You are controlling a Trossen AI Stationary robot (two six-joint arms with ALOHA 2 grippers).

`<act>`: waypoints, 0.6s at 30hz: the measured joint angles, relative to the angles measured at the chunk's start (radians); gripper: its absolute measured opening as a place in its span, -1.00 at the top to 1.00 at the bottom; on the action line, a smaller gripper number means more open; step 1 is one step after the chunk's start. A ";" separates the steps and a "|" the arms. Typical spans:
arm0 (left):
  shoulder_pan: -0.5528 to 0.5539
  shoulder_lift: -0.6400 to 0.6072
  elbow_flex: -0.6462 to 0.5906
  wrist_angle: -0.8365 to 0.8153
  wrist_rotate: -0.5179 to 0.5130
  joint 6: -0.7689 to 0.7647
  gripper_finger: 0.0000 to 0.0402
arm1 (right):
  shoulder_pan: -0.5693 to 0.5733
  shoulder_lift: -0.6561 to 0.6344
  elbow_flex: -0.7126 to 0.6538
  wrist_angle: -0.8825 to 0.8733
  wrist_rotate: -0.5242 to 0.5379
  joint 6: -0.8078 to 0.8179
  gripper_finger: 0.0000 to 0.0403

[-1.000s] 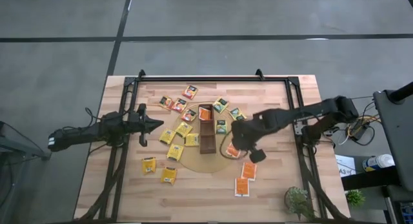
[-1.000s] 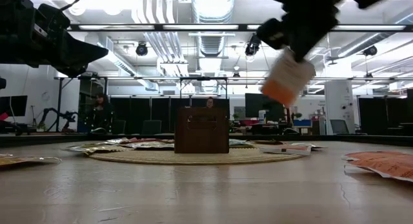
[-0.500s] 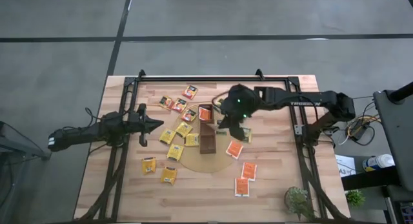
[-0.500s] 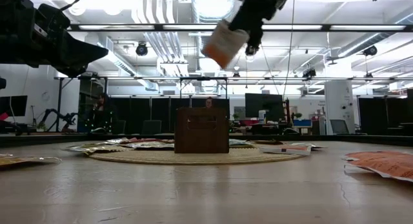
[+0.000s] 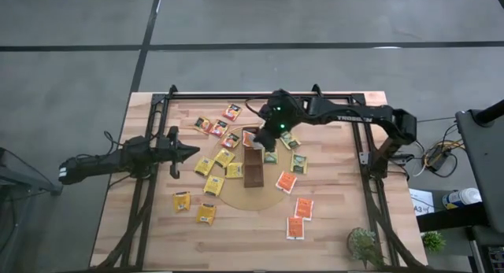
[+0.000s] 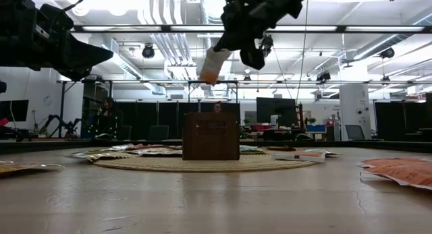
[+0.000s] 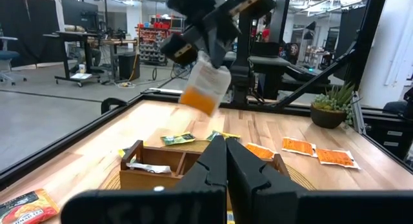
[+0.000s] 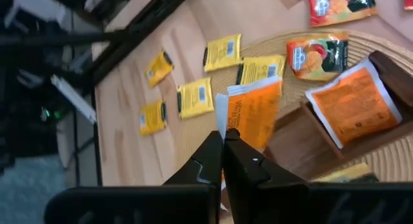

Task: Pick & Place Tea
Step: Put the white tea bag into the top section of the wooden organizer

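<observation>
My right gripper (image 5: 264, 134) hangs above the far end of the long dark-brown tray (image 5: 253, 161), shut on an orange sachet (image 6: 210, 65) that also shows in the left wrist view as the orange sachet (image 7: 202, 90). The tray stands on a round tan disc (image 5: 253, 196). Another orange sachet (image 8: 353, 105) lies in the tray's far compartment. Yellow sachets (image 5: 206, 166) lie flat on the table left of the tray. Orange sachets (image 5: 300, 208) lie to its right. My left gripper (image 5: 189, 153) waits shut above the table's left side, left of the tray. My right gripper pinches the orange sachet between its two fingers at the sachet's pale upper end (image 7: 206, 67). The fingers come from above, pointing down at a slant. The sachet is lifted clear and hangs tilted below the fingers, over the tray (image 6: 211, 135).
More sachets (image 5: 223, 125) lie near the table's far edge and others (image 5: 194, 208) toward the near left. A small potted plant (image 5: 364, 244) stands at the near right corner. A black frame (image 5: 260, 94) runs along the table's far and side edges.
My right gripper has carried the orange sachet from over the table right of the tray toward the far edge and the left, ending above the tray's far end. The sachet has stayed in the hold, lifted clear, and has tipped. My left arm has kept still.
</observation>
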 joint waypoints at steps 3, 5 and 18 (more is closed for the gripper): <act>0.000 0.001 0.000 0.000 0.000 0.000 1.00 | -0.009 0.038 0.016 0.023 0.002 0.073 0.96; 0.000 0.001 0.000 0.000 0.000 0.000 1.00 | -0.014 0.063 0.026 0.067 0.004 0.124 0.96; 0.000 0.000 0.000 0.000 0.000 0.000 1.00 | -0.040 0.170 0.036 0.135 0.094 0.485 0.96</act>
